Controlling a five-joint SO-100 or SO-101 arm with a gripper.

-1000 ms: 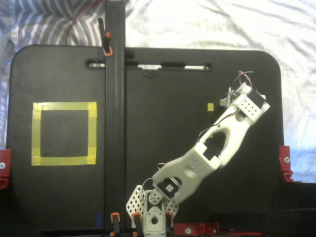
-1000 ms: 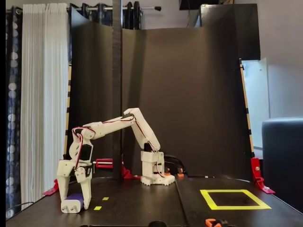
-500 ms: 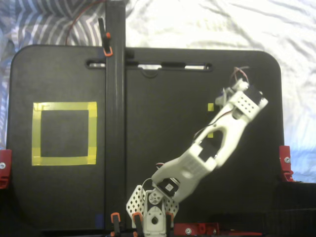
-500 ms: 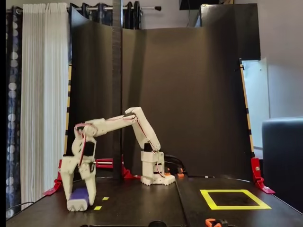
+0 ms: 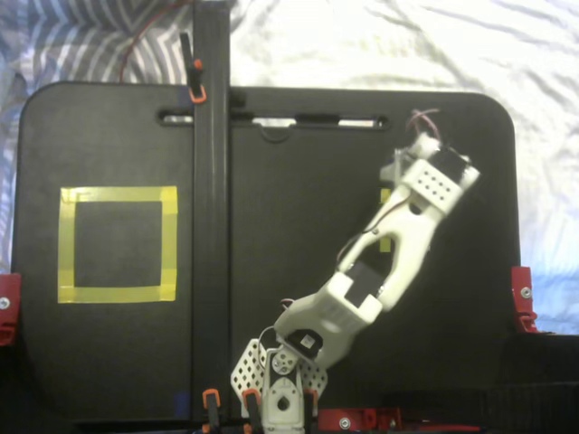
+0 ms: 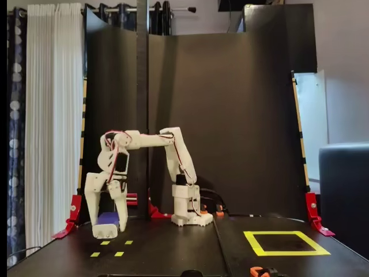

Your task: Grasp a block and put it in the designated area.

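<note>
In the fixed view from the front, start at the left: you have the white arm (image 6: 144,151) reaching out from its base toward the left side of the black table (image 6: 173,254), with the claw (image 6: 106,228) pointing straight down. Its two fingers (image 6: 93,202) stand narrow, closed against the sides of the dark blue block (image 6: 107,219), which sits between them near the tips. The block and fingertips hang clear of the table, just above four small yellow markers (image 6: 118,254) on the surface. Move right and you pass the arm's base (image 6: 187,210) near the middle, then the yellow taped square (image 6: 285,243) far off on the right, empty and well apart from the block.

In the fixed view from above, the sides are swapped for you: the yellow taped square (image 5: 118,244) lies at the left, then the black upright post (image 5: 210,208) runs down the table, and the arm (image 5: 371,271) stretches up and to the right from its base at the bottom edge. Here the wrist (image 5: 430,181) covers the claw, so you cannot see the fingers or the block at all; only parts of two small yellow markers show beside the arm. This view does give you the table's full outline and the pale sheet (image 5: 380,45) beyond it, while the front view alone shows you the grip and the lift.
</note>
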